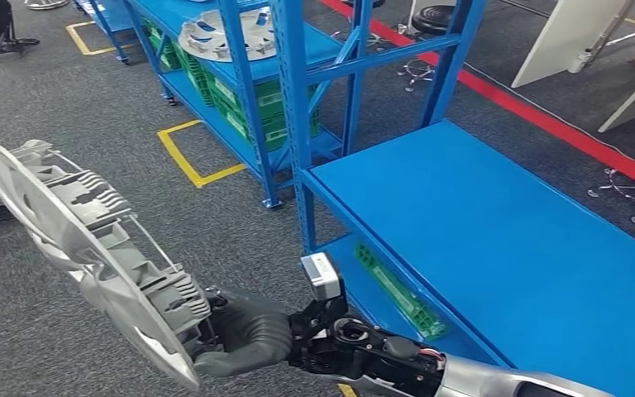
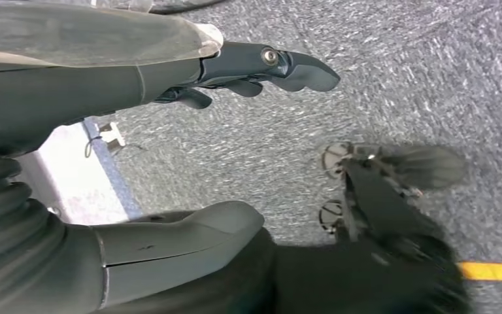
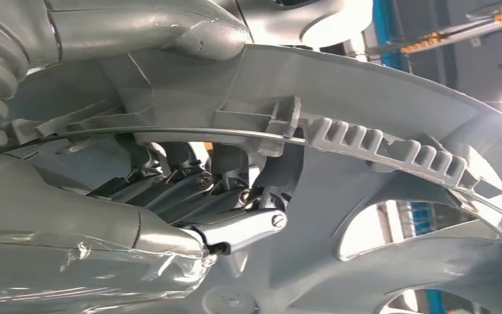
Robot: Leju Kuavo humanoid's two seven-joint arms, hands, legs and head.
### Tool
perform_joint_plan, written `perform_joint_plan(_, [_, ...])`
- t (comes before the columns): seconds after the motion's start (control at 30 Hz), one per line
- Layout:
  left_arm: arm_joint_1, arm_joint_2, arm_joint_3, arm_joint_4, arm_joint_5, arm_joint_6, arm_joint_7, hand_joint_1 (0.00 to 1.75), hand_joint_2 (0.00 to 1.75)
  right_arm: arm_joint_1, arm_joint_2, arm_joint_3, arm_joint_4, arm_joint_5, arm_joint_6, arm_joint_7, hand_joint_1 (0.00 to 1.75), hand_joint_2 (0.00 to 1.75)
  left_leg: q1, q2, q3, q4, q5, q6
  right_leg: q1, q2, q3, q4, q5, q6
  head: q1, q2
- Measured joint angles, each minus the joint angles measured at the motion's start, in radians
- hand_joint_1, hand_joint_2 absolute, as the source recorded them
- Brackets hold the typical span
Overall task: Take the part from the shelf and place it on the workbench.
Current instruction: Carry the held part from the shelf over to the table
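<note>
The part is a silver wheel cover [image 1: 91, 240] with ribbed clips on its back, tilted on edge over the grey carpet at the lower left of the head view. My right hand [image 1: 244, 335] grips its lower rim, the arm coming in from the bottom right. In the right wrist view the fingers [image 3: 235, 196] curl around the cover's inner ring [image 3: 379, 118]. The wide blue surface [image 1: 496, 215] lies to the right of the cover, and nothing lies on it. My left hand [image 2: 52, 104] hangs over the carpet, thumb and fingers apart, holding nothing.
A second silver wheel cover [image 1: 223, 33] lies on a farther blue rack shelf. Green crates [image 1: 264, 107] sit under that rack and another green crate [image 1: 397, 294] under the near surface. Blue uprights [image 1: 293, 124] stand between. A yellow floor marking [image 1: 186, 157] and a red line [image 1: 546, 116] cross the carpet.
</note>
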Motion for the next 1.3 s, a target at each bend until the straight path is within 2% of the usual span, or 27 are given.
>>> perform_joint_plan(0.07, [-0.002,-0.002,0.0,0.0,0.001,0.0,0.002,0.0,1.75,-0.001,0.0,0.001,0.0,0.001,-0.002,0.003,1.73,1.75,-0.004,0.016,0.049,-0.096,0.029,0.009,0.003,-0.011,0.0,0.009,-0.012,0.013,0.0,0.0])
perform_joint_plan(0.17, [0.0,-0.002,0.0,0.0,0.002,0.0,0.003,0.0,1.75,-0.002,0.0,0.002,-0.002,0.003,-0.003,0.004,1.73,1.75,-0.009,-0.001,0.053,-0.102,0.025,0.034,0.002,-0.019,0.006,0.013,-0.024,0.028,0.009,0.0])
perform_joint_plan(0.2, [0.0,-0.002,0.0,0.0,0.002,0.0,0.004,0.0,1.75,-0.002,0.0,0.003,-0.002,0.003,-0.003,0.004,1.73,1.75,-0.008,-0.007,0.055,-0.102,0.024,0.041,-0.001,-0.011,0.002,0.027,-0.035,0.033,0.012,0.0])
perform_joint_plan(0.27, [-0.001,-0.002,0.0,0.0,0.002,0.0,0.004,0.0,1.75,-0.002,0.0,0.002,-0.004,0.003,-0.003,0.004,1.73,1.75,-0.008,-0.019,0.059,-0.104,0.024,0.053,-0.005,0.018,-0.035,0.115,-0.087,0.041,0.02,0.0])
perform_joint_plan(0.33, [-0.002,-0.001,0.0,0.0,0.002,0.0,0.004,0.0,1.75,-0.001,0.0,0.002,-0.004,0.003,-0.004,0.004,1.73,1.75,-0.012,-0.032,0.061,-0.104,0.023,0.06,-0.005,0.04,-0.108,0.27,-0.154,0.042,0.032,0.0])
perform_joint_plan(0.37, [-0.002,-0.001,0.0,0.0,0.002,0.0,0.004,0.0,1.75,0.001,0.0,0.003,-0.004,0.003,-0.004,0.004,1.73,1.75,-0.014,-0.041,0.062,-0.103,0.022,0.061,-0.005,0.043,-0.138,0.326,-0.169,0.04,0.036,0.0])
perform_joint_plan(0.4, [-0.001,0.0,0.0,0.0,0.002,0.0,0.004,0.0,1.75,0.002,0.0,0.003,-0.004,0.003,-0.004,0.005,1.73,1.75,-0.016,-0.05,0.064,-0.103,0.021,0.062,-0.005,0.045,-0.153,0.35,-0.165,0.037,0.038,0.0])
perform_joint_plan(0.43, [-0.001,0.0,0.0,0.0,0.003,0.0,0.004,0.0,1.75,0.003,0.0,0.003,-0.004,0.002,-0.004,0.005,1.73,1.75,-0.018,-0.061,0.066,-0.103,0.02,0.063,-0.004,0.047,-0.148,0.328,-0.14,0.033,0.04,0.0])
perform_joint_plan(0.47, [-0.001,-0.001,0.0,0.0,0.005,0.0,0.004,0.0,1.75,0.002,0.0,0.003,-0.004,0.002,-0.003,0.005,1.73,1.75,-0.019,-0.072,0.07,-0.103,0.019,0.063,-0.002,0.054,-0.123,0.265,-0.097,0.026,0.042,0.0])
perform_joint_plan(0.5, [-0.001,-0.002,0.0,0.0,0.008,0.0,0.003,0.0,1.75,0.001,0.0,0.003,-0.004,0.0,-0.001,0.006,1.73,1.75,-0.018,-0.082,0.072,-0.103,0.018,0.062,-0.001,0.072,-0.092,0.186,-0.055,0.019,0.044,0.0])
perform_joint_plan(0.53, [-0.001,-0.003,0.0,0.0,0.013,0.001,0.001,0.0,1.75,-0.001,0.0,0.003,-0.004,-0.002,0.0,0.006,1.73,1.75,-0.018,-0.093,0.073,-0.103,0.018,0.06,0.001,0.09,-0.061,0.112,-0.022,0.012,0.044,0.0])
perform_joint_plan(0.57, [0.0,-0.004,0.0,0.0,0.018,0.002,-0.001,0.0,1.75,-0.003,0.0,0.003,-0.004,-0.005,0.002,0.007,1.73,1.75,-0.017,-0.102,0.071,-0.103,0.018,0.057,0.003,0.106,-0.038,0.057,-0.003,0.007,0.045,0.0])
perform_joint_plan(0.6, [0.002,-0.005,0.0,0.0,0.023,0.004,-0.005,0.0,1.75,-0.005,0.0,0.003,-0.004,-0.008,0.003,0.008,1.73,1.75,-0.015,-0.11,0.067,-0.103,0.02,0.053,0.005,0.115,-0.027,0.033,-0.001,0.005,0.046,0.0])
perform_joint_plan(0.67, [0.011,-0.005,0.0,0.0,0.033,0.006,-0.011,0.0,1.75,-0.01,0.0,0.005,-0.004,-0.014,0.007,0.01,1.73,1.75,-0.013,-0.123,0.061,-0.106,0.024,0.041,0.004,0.102,-0.016,0.02,-0.001,0.002,0.05,0.0])
perform_joint_plan(0.73, [0.021,-0.003,0.0,0.0,0.045,0.007,-0.015,0.0,1.75,-0.015,0.003,0.008,-0.001,-0.017,0.016,0.009,1.73,1.75,-0.015,-0.099,0.052,-0.091,0.014,0.032,-0.002,0.082,-0.006,0.004,0.008,-0.003,0.045,0.0])
perform_joint_plan(0.8, [0.025,-0.003,0.0,0.0,0.054,0.007,-0.019,0.0,1.75,-0.019,0.006,0.009,0.003,-0.016,0.031,0.003,1.73,1.75,-0.016,-0.053,0.003,0.006,-0.04,0.026,-0.003,0.057,-0.001,-0.007,0.013,-0.007,0.032,0.0])
perform_joint_plan(0.87, [0.028,-0.003,0.001,0.0,0.06,0.007,-0.022,0.0,1.75,-0.021,0.009,0.01,0.009,-0.011,0.04,-0.001,1.73,1.75,-0.013,-0.037,-0.075,0.151,-0.1,0.018,-0.002,0.028,-0.003,-0.008,0.012,-0.01,0.018,0.0])
perform_joint_plan(0.9, [0.03,-0.002,0.001,0.0,0.062,0.008,-0.023,0.0,1.75,-0.021,0.009,0.012,0.012,-0.009,0.04,-0.001,1.73,1.75,-0.011,-0.036,-0.099,0.194,-0.109,0.014,-0.002,0.015,-0.004,-0.008,0.011,-0.01,0.013,0.0])
perform_joint_plan(0.93, [0.033,-0.002,0.001,0.0,0.062,0.008,-0.024,0.0,1.75,-0.021,0.009,0.015,0.015,-0.008,0.04,0.0,1.73,1.75,-0.008,-0.034,-0.105,0.201,-0.101,0.01,-0.003,0.003,-0.004,-0.007,0.01,-0.009,0.009,0.0])
perform_joint_plan(0.97, [0.036,0.0,0.001,0.0,0.062,0.008,-0.025,0.0,1.75,-0.021,0.01,0.017,0.018,-0.007,0.038,0.0,1.73,1.75,-0.004,-0.028,-0.084,0.158,-0.072,0.006,-0.004,-0.009,-0.004,-0.005,0.008,-0.007,0.005,0.0])
perform_joint_plan(1.03, [0.038,0.001,0.001,0.0,0.058,0.008,-0.026,0.0,1.75,-0.025,0.011,0.02,0.021,-0.007,0.036,0.001,1.73,1.75,0.0,0.005,-0.002,0.007,-0.006,0.0,-0.005,-0.031,-0.005,0.004,-0.001,0.004,0.0,0.0])
perform_joint_plan(1.07, [0.037,0.001,0.001,0.0,0.056,0.008,-0.027,0.0,1.75,-0.027,0.011,0.02,0.022,-0.007,0.034,0.001,1.73,1.75,0.001,0.022,0.031,-0.057,0.016,0.001,-0.003,-0.039,-0.005,0.01,-0.007,0.011,-0.002,0.0])
perform_joint_plan(1.1, [0.035,0.0,0.001,0.0,0.054,0.008,-0.027,0.0,1.75,-0.029,0.012,0.021,0.022,-0.007,0.033,0.001,1.73,1.75,-0.001,0.033,0.048,-0.087,0.023,0.007,-0.002,-0.045,-0.006,0.015,-0.013,0.018,-0.003,0.0])
perform_joint_plan(1.13, [0.034,-0.001,0.001,0.0,0.054,0.008,-0.027,0.0,1.75,-0.03,0.012,0.021,0.022,-0.007,0.032,0.001,1.73,1.75,-0.003,0.034,0.051,-0.092,0.019,0.015,0.001,-0.051,-0.005,0.017,-0.018,0.025,-0.001,0.0])
perform_joint_plan(1.2, [0.032,0.0,0.001,0.0,0.053,0.008,-0.027,0.0,1.75,-0.032,0.013,0.024,0.022,-0.007,0.031,0.003,1.73,1.75,-0.005,0.014,0.052,-0.089,0.017,0.033,0.0,-0.065,0.001,0.016,-0.027,0.035,0.006,0.0])
perform_joint_plan(1.23, [0.033,0.0,0.002,0.0,0.053,0.008,-0.026,0.0,1.75,-0.032,0.013,0.025,0.022,-0.006,0.03,0.004,1.73,1.75,-0.004,0.005,0.054,-0.09,0.016,0.04,-0.003,-0.06,0.005,0.021,-0.034,0.04,0.01,0.0])
perform_joint_plan(1.3, [0.033,0.001,0.002,0.0,0.054,0.008,-0.025,0.0,1.75,-0.032,0.014,0.026,0.021,-0.002,0.029,0.005,1.73,1.75,-0.003,-0.013,0.056,-0.091,0.018,0.05,-0.01,-0.018,-0.017,0.084,-0.08,0.048,0.018,0.0])
